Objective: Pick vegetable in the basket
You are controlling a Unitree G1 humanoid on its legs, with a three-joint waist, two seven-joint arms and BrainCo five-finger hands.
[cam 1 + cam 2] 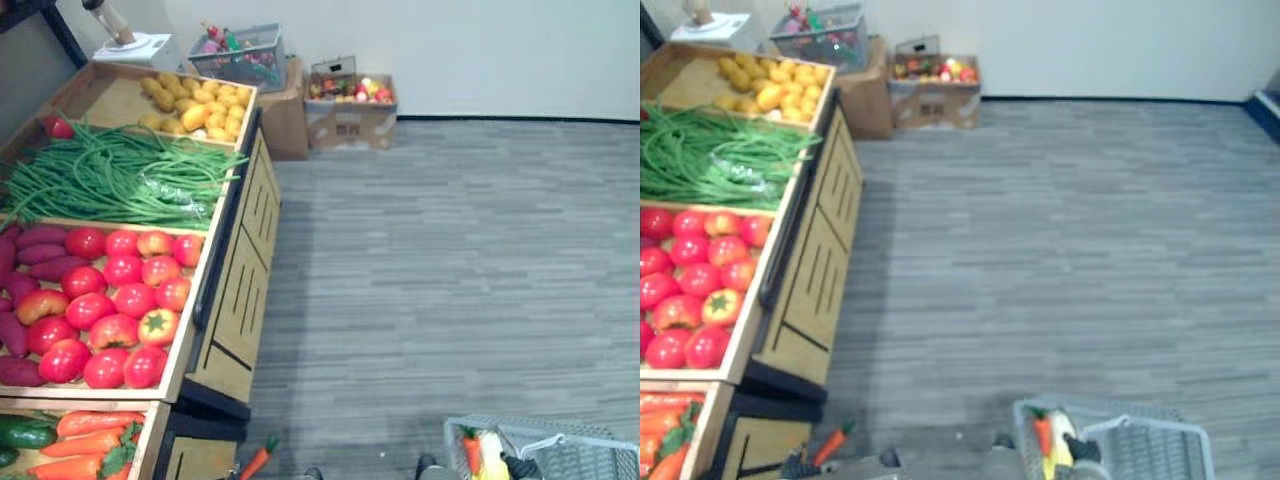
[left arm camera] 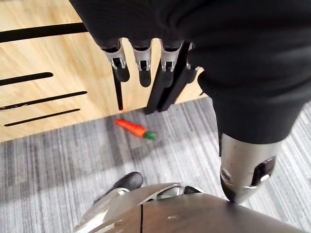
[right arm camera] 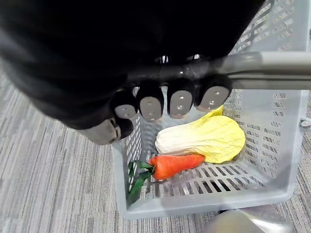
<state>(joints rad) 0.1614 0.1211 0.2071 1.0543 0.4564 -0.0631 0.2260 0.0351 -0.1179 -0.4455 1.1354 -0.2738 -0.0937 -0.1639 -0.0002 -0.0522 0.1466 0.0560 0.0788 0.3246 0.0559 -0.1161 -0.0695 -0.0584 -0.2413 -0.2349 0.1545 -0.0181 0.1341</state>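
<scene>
Right hand [image 3: 150, 104] clasps handle [image 3: 277, 63] of basket [image 3: 286, 145], cabbage [image 3: 204, 138] and carrot [image 3: 177, 165] beneath; left hand [image 2: 167, 56], fingers straight, above floor carrot [image 2: 133, 128].

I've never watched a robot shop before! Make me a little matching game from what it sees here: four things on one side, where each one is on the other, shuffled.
Things
1. loose carrot
2. cabbage
3. tomatoes
4. right hand

Places
A. curled round the basket handle
B. on the carpet beside the wooden stand
C. in a crate next to the green beans
D. lying in the grey basket beside a second carrot

Pairs: 1-B, 2-D, 3-C, 4-A
</scene>
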